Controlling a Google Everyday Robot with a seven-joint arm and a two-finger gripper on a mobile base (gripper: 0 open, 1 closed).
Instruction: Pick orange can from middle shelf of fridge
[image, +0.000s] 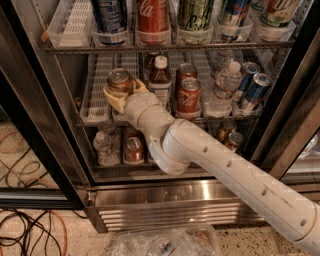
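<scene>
On middle shelf (96, 107), orange can (120, 80) in claw (123, 91)

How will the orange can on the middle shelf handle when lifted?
The orange can looks like rigid metal, so it is likely stiff under a moderate squeeze. Its shiny wall may be slippery. Short and upright on the middle shelf, it probably resists tipping, but would roll if knocked over. The gripper sits around its lower body.
</scene>
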